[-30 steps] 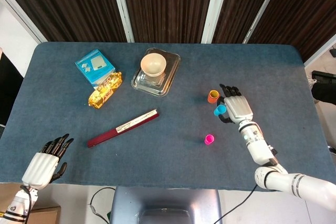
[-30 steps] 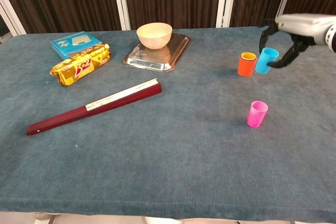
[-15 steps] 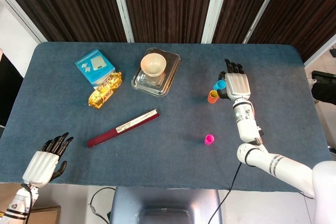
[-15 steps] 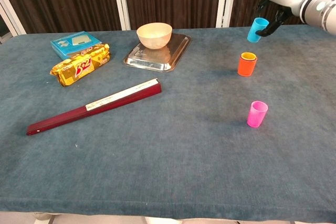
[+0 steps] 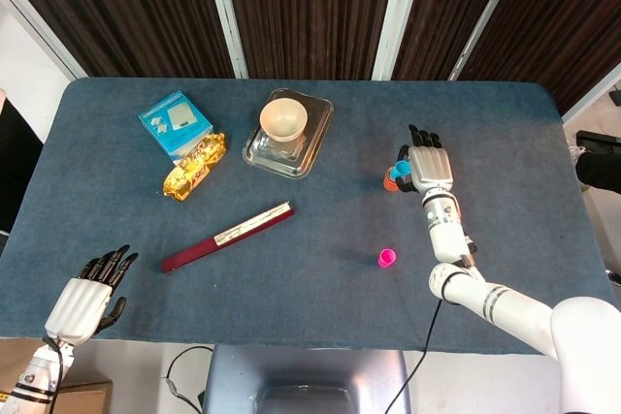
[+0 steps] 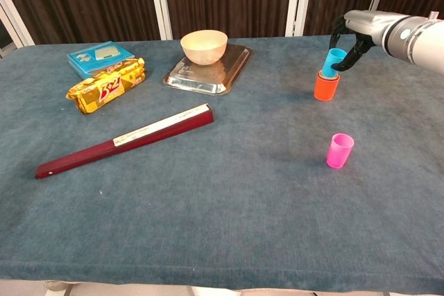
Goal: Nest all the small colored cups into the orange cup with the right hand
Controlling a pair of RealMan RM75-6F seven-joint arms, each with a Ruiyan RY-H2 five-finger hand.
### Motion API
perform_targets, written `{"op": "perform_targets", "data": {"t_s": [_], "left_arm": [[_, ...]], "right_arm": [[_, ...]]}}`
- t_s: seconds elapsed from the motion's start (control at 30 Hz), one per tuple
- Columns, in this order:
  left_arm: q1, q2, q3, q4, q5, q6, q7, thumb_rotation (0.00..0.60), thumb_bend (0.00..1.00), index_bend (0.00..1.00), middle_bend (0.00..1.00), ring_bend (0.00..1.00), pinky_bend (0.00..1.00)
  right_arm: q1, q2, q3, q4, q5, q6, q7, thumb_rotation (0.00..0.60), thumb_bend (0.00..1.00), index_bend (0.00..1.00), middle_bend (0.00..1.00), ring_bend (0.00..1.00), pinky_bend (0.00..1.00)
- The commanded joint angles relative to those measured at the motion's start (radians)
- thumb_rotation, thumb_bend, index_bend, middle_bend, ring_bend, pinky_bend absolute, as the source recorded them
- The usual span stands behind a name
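Observation:
The orange cup (image 6: pixel 326 87) (image 5: pixel 389 183) stands upright on the right side of the blue table. My right hand (image 6: pixel 354 35) (image 5: pixel 426 167) pinches a blue cup (image 6: pixel 336 59) (image 5: pixel 403 170) from the right side, and the cup's base sits in the orange cup's mouth. Nearer the front edge a pink cup (image 6: pixel 340 150) (image 5: pixel 387 258) stands alone, upright. My left hand (image 5: pixel 85 299) hovers off the table's front left corner, fingers apart and holding nothing; the chest view does not show it.
A cream bowl (image 6: pixel 204 46) sits on a steel tray (image 6: pixel 223 74) at the back centre. A blue box (image 6: pixel 99 57) and a gold snack pack (image 6: pixel 106 85) lie back left. A dark red folded fan (image 6: pixel 125 140) lies diagonally in the middle.
My right hand lifted the blue cup from beside the orange cup, carried it above, then lowered it into the orange cup's mouth. The left hand stayed put.

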Motion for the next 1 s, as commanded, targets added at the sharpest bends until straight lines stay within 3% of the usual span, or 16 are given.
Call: {"op": "perform_targets", "data": {"t_s": [0.03, 0.1, 0.23, 0.33, 0.43, 0.5, 0.7, 0.83, 1.0], "left_arm": [[0.0, 0.0, -0.001, 0.0, -0.004, -0.002, 0.0, 0.6, 0.48, 0.0, 0.0, 0.09, 0.19], [0.0, 0.0, -0.002, 0.001, -0.005, -0.001, 0.0, 0.6, 0.48, 0.0, 0.0, 0.09, 0.19], [0.0, 0.002, 0.0, 0.0, -0.001, 0.002, -0.001, 0.6, 0.48, 0.0, 0.0, 0.09, 0.19], [0.002, 0.001, 0.002, -0.001, 0.002, 0.006, 0.0, 0.6, 0.48, 0.0, 0.0, 0.09, 0.19], [0.003, 0.003, 0.004, -0.004, 0.008, 0.011, -0.002, 0.6, 0.48, 0.0, 0.0, 0.09, 0.19], [0.005, 0.005, 0.004, -0.004, 0.01, 0.017, -0.004, 0.6, 0.48, 0.0, 0.0, 0.09, 0.19], [0.007, 0.005, 0.006, -0.005, 0.014, 0.021, -0.002, 0.6, 0.48, 0.0, 0.0, 0.09, 0.19], [0.007, 0.003, 0.012, -0.009, 0.023, 0.022, 0.004, 0.6, 0.48, 0.0, 0.0, 0.09, 0.19], [0.014, 0.005, 0.014, -0.011, 0.033, 0.039, 0.005, 0.6, 0.48, 0.0, 0.0, 0.09, 0.19]], "right_arm": [[0.001, -0.002, 0.0, 0.003, -0.002, 0.0, 0.0, 0.6, 0.45, 0.58, 0.06, 0.0, 0.0], [0.0, 0.001, -0.001, 0.002, 0.004, -0.004, -0.006, 0.6, 0.45, 0.53, 0.06, 0.0, 0.0], [-0.001, 0.022, -0.01, -0.022, 0.048, -0.024, -0.041, 0.6, 0.45, 0.31, 0.02, 0.0, 0.0], [-0.007, 0.04, -0.016, -0.051, 0.055, -0.022, -0.049, 0.6, 0.45, 0.24, 0.01, 0.0, 0.0], [-0.04, 0.088, -0.022, -0.146, -0.008, 0.001, -0.001, 0.6, 0.46, 0.24, 0.01, 0.0, 0.0], [-0.094, 0.151, -0.044, -0.276, -0.128, 0.054, 0.062, 0.6, 0.45, 0.24, 0.01, 0.0, 0.0], [-0.254, 0.381, -0.2, -0.667, -0.478, 0.121, 0.204, 0.6, 0.45, 0.24, 0.01, 0.0, 0.0], [-0.292, 0.436, -0.27, -0.732, -0.595, 0.131, 0.208, 0.6, 0.45, 0.25, 0.01, 0.0, 0.0], [-0.304, 0.415, -0.304, -0.705, -0.615, 0.11, 0.2, 0.6, 0.45, 0.28, 0.01, 0.0, 0.0]]}}
